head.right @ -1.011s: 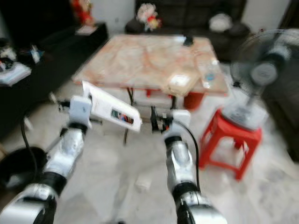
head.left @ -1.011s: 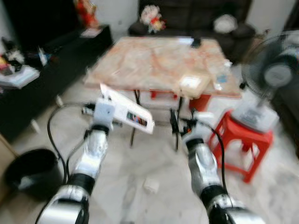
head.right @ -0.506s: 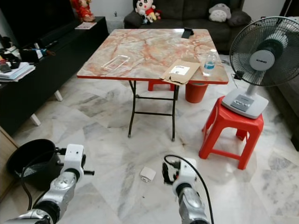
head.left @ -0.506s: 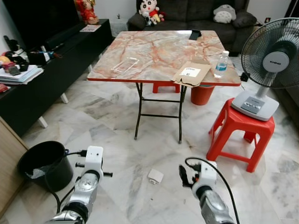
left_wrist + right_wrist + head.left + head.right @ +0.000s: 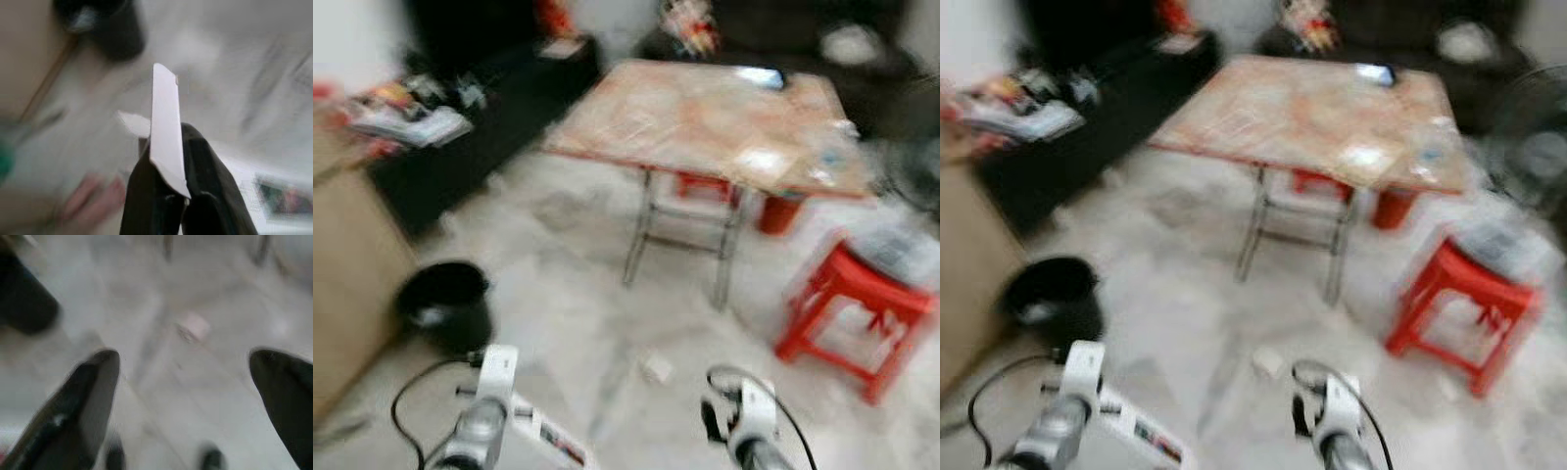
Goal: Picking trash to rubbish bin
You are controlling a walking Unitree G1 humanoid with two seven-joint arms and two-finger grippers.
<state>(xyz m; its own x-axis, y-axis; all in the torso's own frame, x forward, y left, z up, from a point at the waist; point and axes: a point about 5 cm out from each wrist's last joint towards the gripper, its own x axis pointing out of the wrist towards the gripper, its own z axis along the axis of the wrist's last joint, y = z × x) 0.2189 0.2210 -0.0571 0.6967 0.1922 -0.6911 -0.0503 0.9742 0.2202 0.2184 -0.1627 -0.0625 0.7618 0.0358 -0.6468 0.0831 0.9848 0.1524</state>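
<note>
Left hand (image 5: 168, 196) clamped on a flat white carton (image 5: 166, 132), fingers pinching its edge, low and close in, with the printed side of the carton (image 5: 553, 446) trailing toward the middle of the floor. Right hand (image 5: 186, 396) spread wide, holding nothing, hanging low over the pale marble floor (image 5: 587, 323).

Looks like the carry step: one piece of trash in the grip, not binned yet. Black bin (image 5: 445, 305) sits ahead and off to the left, near a tan cabinet side (image 5: 347, 284), well apart from the carton for now. Next move probably calls for turning left, closing on the bin, getting the carton over the rim and only then letting go. Tricky part, judging by the long flat shape: could catch the rim or tip out sideways if released crooked.

Second bit of trash, a small white lump (image 5: 656, 368), lies on the floor just ahead between the two arms; also seen past the right fingers (image 5: 193, 327). Likely a job for the free right hand after.

Farther out: marble-top bench (image 5: 705, 113) on thin legs, red stool (image 5: 857, 304) to its right, dark TV shelf (image 5: 480, 117) on the left.

Writing: can't read any. Everything smeared by motion blur; a coloured print patch on the carton, nothing legible.
</note>
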